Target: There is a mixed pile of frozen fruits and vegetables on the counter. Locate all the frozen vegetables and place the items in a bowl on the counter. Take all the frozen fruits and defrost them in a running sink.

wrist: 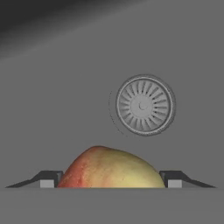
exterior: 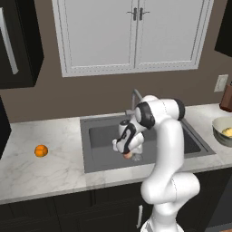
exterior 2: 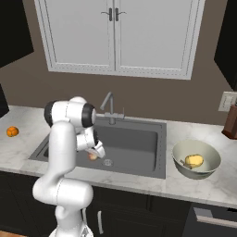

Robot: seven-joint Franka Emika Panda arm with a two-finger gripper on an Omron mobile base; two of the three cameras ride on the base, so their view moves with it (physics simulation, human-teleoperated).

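My gripper [wrist: 109,183] hangs low inside the dark sink [exterior: 102,138], shut on a reddish-pink fruit [wrist: 109,168] that fills the gap between both fingertips. From the base views the fruit [exterior: 128,156] [exterior 2: 93,156] peeks out below the hand, just above the basin floor and beside the round drain [wrist: 143,105]. An orange ball [exterior: 41,151] [exterior 2: 12,132] lies alone on the white counter [exterior: 50,167] left of the sink. To the right of the sink stands the beige bowl [exterior 2: 210,170] with a yellow lumpy piece [exterior 2: 194,160] in it.
A slim silver faucet [exterior 2: 109,106] rises at the sink's back edge, close behind the arm. White wall cabinets [exterior: 136,36] hang above. A dark brown object [exterior 2: 230,122] stands at the counter's far right, by a wall outlet [exterior 2: 227,101].
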